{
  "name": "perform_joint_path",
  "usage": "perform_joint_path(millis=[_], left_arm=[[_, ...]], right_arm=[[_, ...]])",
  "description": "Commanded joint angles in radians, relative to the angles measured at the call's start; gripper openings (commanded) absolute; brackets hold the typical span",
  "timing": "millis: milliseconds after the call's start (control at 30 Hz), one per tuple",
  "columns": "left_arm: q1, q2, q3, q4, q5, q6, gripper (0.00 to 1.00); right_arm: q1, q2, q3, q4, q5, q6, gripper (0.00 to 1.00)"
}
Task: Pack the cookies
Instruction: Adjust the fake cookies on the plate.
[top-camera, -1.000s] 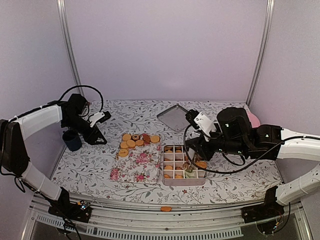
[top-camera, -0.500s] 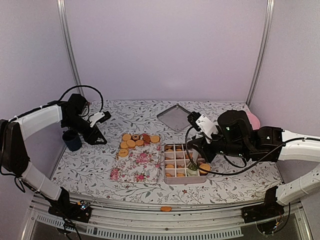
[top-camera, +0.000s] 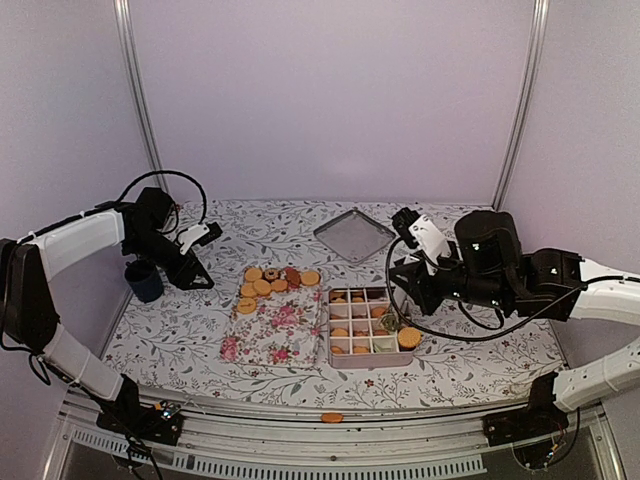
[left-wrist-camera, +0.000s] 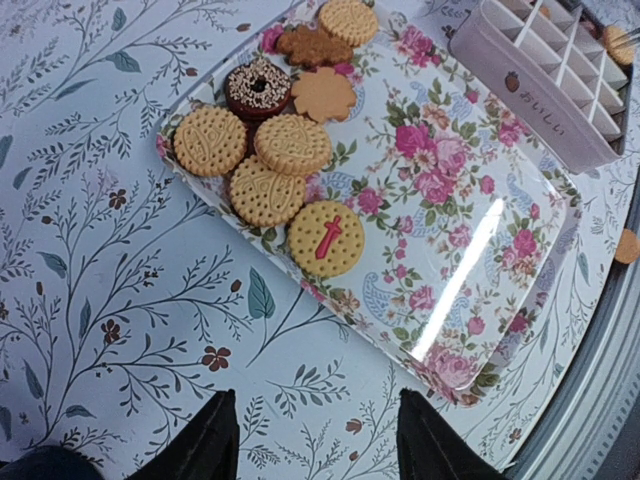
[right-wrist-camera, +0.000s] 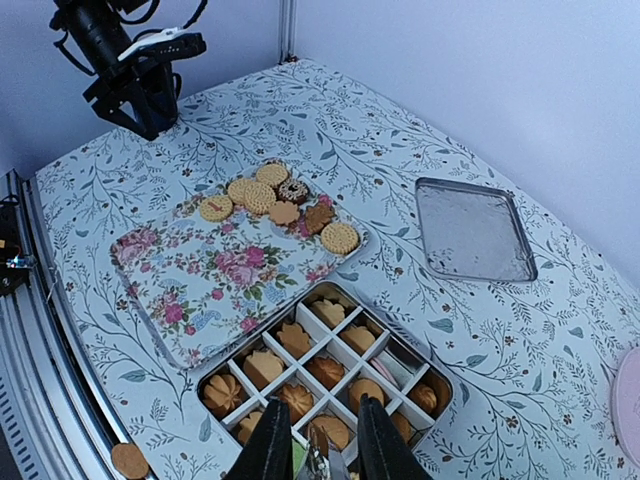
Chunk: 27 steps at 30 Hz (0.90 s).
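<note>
Well to the left of the floral tray, beside a dark cup, the left gripper hangs over the patterned cloth, its jaws standing apart with nothing between them. In its wrist view the loose cookies lie ahead and a little to the left, bunched at the tray's far end. There are several golden rounds, one of them with a red mark, plus a dark sprinkled ring, a brown one and a flower-shaped one, some touching or overlapping. The bunch runs across the tray's short side, while the tray's long axis runs far to near, and its near part is bare. Off the tray's near right corner a stray cookie sits on the front rail. Just right of the tray, touching it or nearly so, is the divided box, most of whose cells already hold cookies. Beyond the tray's far right corner lies a square metal lid.

Farthest right of the tray, the right gripper hovers over the box's right side, raised clear of it. Its jaws are only narrowly apart. Something greenish shows in the gap at the bottom edge of its wrist view, and I cannot tell whether it is held or merely lies below.

By my reading the left arm is nearer the loose cookies and has an unobstructed line to them. The right arm would have to cross the box to reach them, though it is better placed for dropping into the cells.
</note>
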Motion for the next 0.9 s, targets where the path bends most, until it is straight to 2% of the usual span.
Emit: perform_joint_path(millis=[0,200,433,867], left_arm=[[0.010,-0.015,-0.010,-0.011,0.013,0.012,0.55],[0.009,-0.019,-0.009,-0.013,0.013,0.015,0.55],[0.010,-0.017,-0.005,-0.018,0.013,0.015,0.55],[0.008,-0.015,0.003,-0.026,0.015,0.015,0.54]], right_arm=[[-0.085,-0.064,0.015,0.020,-0.057,0.052,0.25],[-0.148,-0.103,-0.030,0.007,-0.098,0.091,0.25],[-0.162,-0.136,-0.060,-0.029,-0.104,0.128,0.26],[-0.163,-0.158,-0.063,-0.100,-0.034,0.144,0.29]])
